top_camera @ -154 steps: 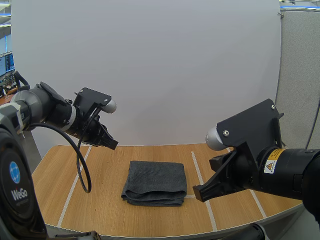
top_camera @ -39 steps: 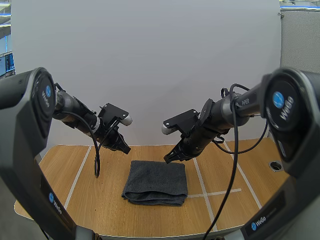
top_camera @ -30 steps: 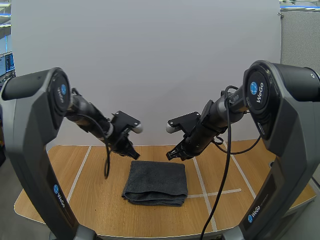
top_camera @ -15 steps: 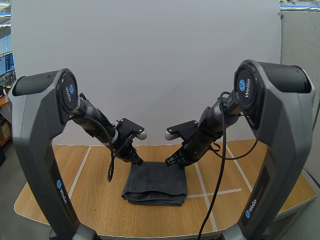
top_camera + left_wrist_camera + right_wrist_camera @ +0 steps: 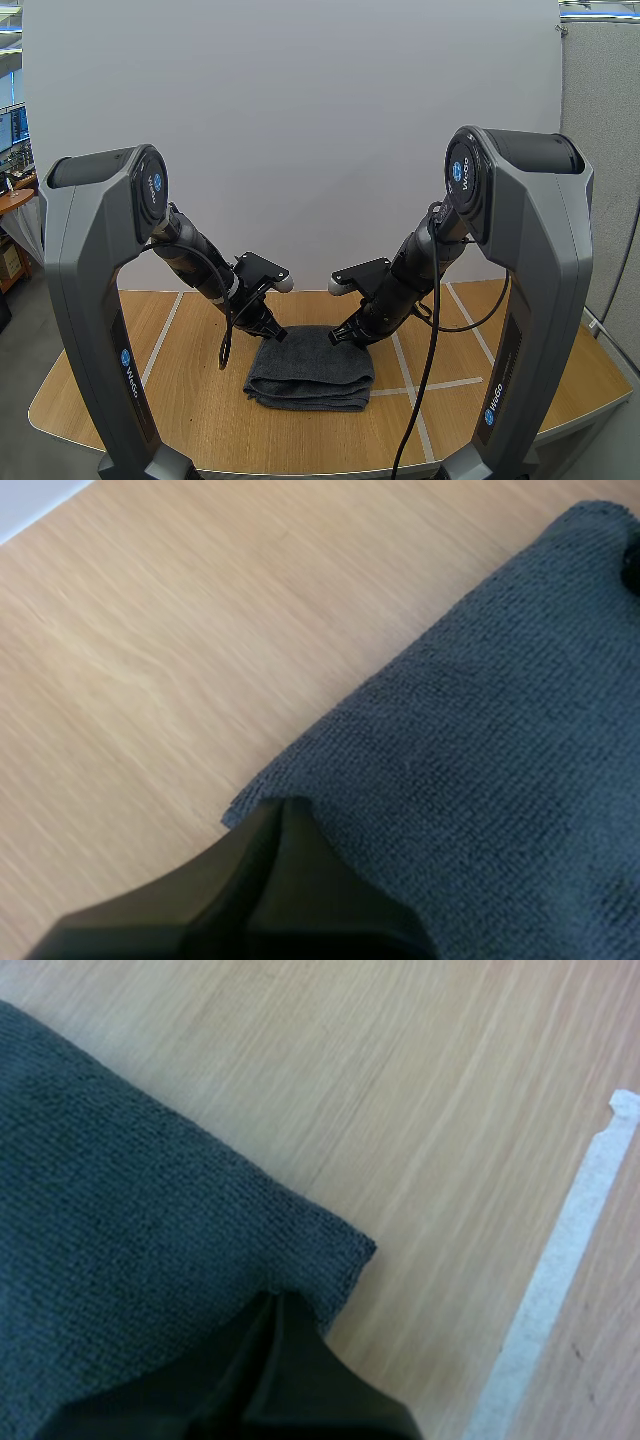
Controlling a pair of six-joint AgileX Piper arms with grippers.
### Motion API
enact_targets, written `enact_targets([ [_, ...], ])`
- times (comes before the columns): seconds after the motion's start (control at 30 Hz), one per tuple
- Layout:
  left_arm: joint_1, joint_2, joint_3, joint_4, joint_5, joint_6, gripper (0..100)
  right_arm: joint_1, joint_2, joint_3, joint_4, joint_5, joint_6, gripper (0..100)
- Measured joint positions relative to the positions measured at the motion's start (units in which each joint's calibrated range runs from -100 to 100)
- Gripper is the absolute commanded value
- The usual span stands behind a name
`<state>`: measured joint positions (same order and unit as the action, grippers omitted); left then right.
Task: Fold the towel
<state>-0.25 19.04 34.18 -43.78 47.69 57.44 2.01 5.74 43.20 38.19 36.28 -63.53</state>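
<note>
A dark grey towel point(image 5: 310, 368) lies folded into a thick rectangle on the wooden table point(image 5: 130, 400). My left gripper point(image 5: 279, 334) is down at the towel's far left corner. My right gripper point(image 5: 337, 338) is at its far right corner. In the left wrist view the fingers of the left gripper point(image 5: 285, 802) lie together as one dark wedge, and their tip touches the towel point(image 5: 480, 730) just inside its corner. The right gripper point(image 5: 277, 1298) looks the same, its tip resting on the towel point(image 5: 110, 1210) next to the corner. The cloth lies flat under both.
White tape lines point(image 5: 400, 355) cross the table to the right of the towel, and one strip point(image 5: 560, 1260) runs close to the right gripper. Bare wood surrounds the towel on every side, and a white wall stands behind the table.
Both arms have stretched forward and come down. The grippers moved from above and beside the towel onto its two far corners. The towel has not shifted.
</note>
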Motion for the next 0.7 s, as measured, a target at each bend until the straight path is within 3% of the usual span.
enact_targets([
  [0.13, 0.0, -0.38, 0.0, -0.34, 0.0, 0.0, 0, 0.0, -0.46, -0.15, 0.12, -0.13, -0.1, 0],
  [0.37, 0.55, -9.53, 0.38, 0.28, 4.74, -0.74, 0, -0.46, -12.5, -0.15, -0.12, 8.1, 0.31, 0],
  [0.47, 3.07, -18.83, 0.38, 0.42, 13.57, -2.35, 0, -0.96, -19.58, -0.15, -2.35, 13.64, 2.87, 0],
  [0.57, 5.09, -22.39, 0.38, 0.7, 21.25, -3.05, 0, -1.59, -28.64, -0.15, -9.6, 23.31, 7.77, 0],
  [0.63, 7.71, -24.99, 0.38, 0.91, 30.08, -3.86, 9, -1.76, -32.86, -0.15, -11.52, 27.86, 8.93, 0],
  [0.67, 8.34, -25.26, 0.38, 0.9, 32.26, -3.97, 12, -1.76, -34.02, -0.15, -12.07, 29.66, 9.15, 0],
  [0.7, 8.7, -25.43, 0.38, 0.9, 34.75, -4.25, 24, -1.76, -35.61, -0.15, -12.32, 31.61, 9.36, 0],
])
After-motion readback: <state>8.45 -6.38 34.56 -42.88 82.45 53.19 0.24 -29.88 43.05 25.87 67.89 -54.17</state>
